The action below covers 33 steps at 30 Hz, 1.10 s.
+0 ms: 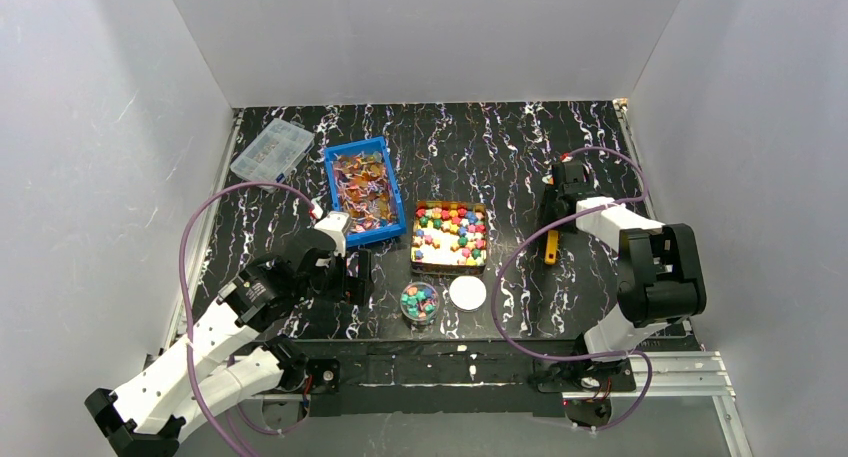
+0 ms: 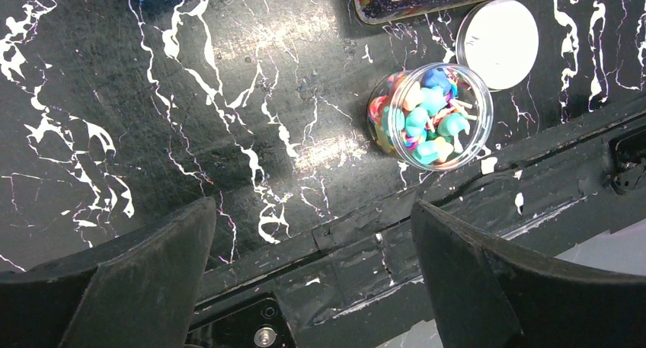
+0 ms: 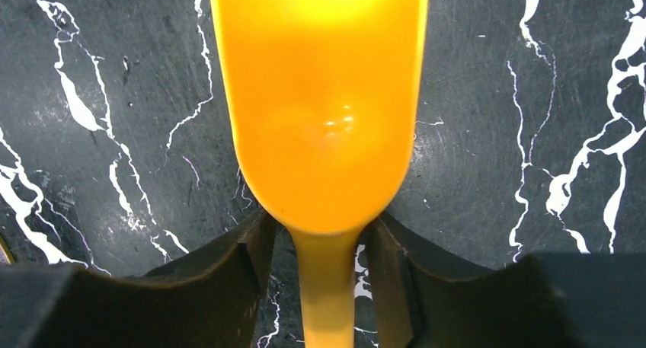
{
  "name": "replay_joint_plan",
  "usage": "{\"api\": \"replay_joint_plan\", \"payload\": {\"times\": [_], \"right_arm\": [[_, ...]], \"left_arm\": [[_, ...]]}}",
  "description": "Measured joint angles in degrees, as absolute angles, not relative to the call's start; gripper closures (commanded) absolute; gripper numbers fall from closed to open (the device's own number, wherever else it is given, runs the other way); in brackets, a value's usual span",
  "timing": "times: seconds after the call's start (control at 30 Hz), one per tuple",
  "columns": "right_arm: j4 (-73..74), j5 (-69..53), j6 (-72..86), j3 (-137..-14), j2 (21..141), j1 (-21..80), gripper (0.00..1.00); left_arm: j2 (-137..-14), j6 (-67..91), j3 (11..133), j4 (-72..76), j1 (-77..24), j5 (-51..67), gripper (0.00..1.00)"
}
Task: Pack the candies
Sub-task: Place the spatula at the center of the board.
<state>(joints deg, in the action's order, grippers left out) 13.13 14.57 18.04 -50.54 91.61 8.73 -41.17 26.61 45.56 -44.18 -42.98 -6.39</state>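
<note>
Right wrist: right gripper [image 3: 324, 237] straddles the orange scoop [image 3: 324, 112], jaws just clear of its handle; left gripper [image 2: 312, 211] gapes wide near candies [image 2: 430, 118]

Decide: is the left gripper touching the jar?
Apart. The left wrist view shows dark table between the open left gripper and the jar; the top view shows a gap too.
</note>
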Motion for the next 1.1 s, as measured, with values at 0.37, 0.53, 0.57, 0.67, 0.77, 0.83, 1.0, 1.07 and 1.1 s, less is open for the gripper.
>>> {"api": "replay_joint_plan", "payload": {"times": [0.37,0.53,0.57,0.67,0.77,0.83,1.0,1.07,1.1], "right_arm": [[18.1,11.8,17.2,-50.9,85.3,8.6,0.20],[21.0,10.3,16.9,-51.9,80.0,8.6,0.04],[21.6,9.9,16.9,-51.9,78.9,8.7,0.02],[23.6,8.8,17.2,-51.9,76.2,9.2,0.01],[25.1,7.9,17.7,-51.9,73.6,10.7,0.02],[26.2,7.7,18.1,-51.9,71.7,12.9,0.02],[28.8,8.3,20.0,-51.9,68.3,20.9,0.02],[30.0,8.7,21.3,-51.9,67.2,24.3,0.02],[30.5,8.9,22.0,-51.9,66.7,26.0,0.02]], "left_arm": [[-41.1,26.6,45.6,-44.2,-43.0,-6.5,0.01],[-41.0,26.6,45.6,-44.2,-43.0,-6.5,0.01],[-40.9,26.6,45.6,-44.2,-43.0,-6.5,0.01],[-40.6,26.6,45.6,-44.2,-43.0,-6.5,0.01],[-40.3,26.6,45.6,-44.2,-43.0,-6.4,0.01],[-40.2,26.6,45.6,-44.2,-43.0,-6.4,0.01],[-39.7,26.6,45.6,-44.2,-43.0,-6.4,0.01],[-39.5,26.6,45.6,-44.2,-43.0,-6.4,0.01],[-39.5,26.6,45.6,-44.2,-43.0,-6.4,0.01]]}}
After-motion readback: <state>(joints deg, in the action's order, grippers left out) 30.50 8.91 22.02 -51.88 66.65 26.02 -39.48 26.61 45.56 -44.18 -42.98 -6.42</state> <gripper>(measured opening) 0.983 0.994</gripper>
